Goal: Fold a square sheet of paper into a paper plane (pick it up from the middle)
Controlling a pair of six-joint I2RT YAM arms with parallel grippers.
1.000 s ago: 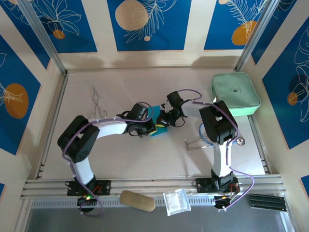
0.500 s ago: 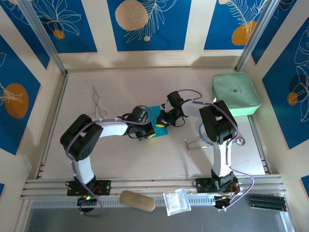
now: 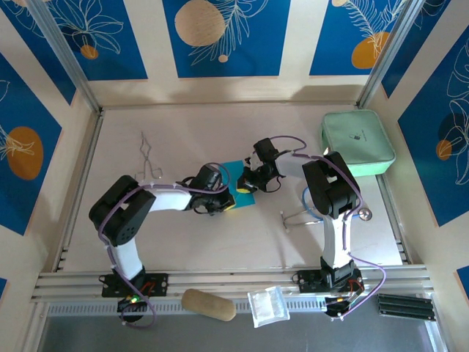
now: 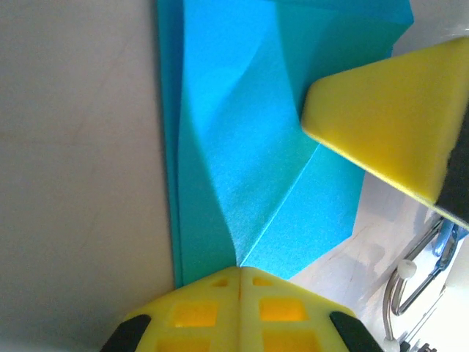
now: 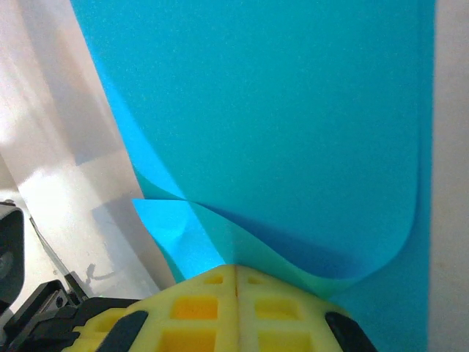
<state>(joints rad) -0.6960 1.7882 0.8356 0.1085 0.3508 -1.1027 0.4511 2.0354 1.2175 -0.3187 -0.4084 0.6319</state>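
Paper (image 4: 249,161), partly folded, sits mid-frame on the desk (image 3: 183,242), pinched by both the left gripper (image 4: 238,271) and right gripper (image 5: 236,268), each clamped shut; opposing pulls could tear it or skew the crease.

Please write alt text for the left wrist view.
A creased teal-blue sheet of paper lies on a pale table, pinched at its near edge by the shut yellow left gripper. The yellow right gripper overlaps its other side.

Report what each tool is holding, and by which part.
Both hold the teal paper. The left tool is shut on a creased end where its folds meet, and the right tool is shut on a curled-up edge.
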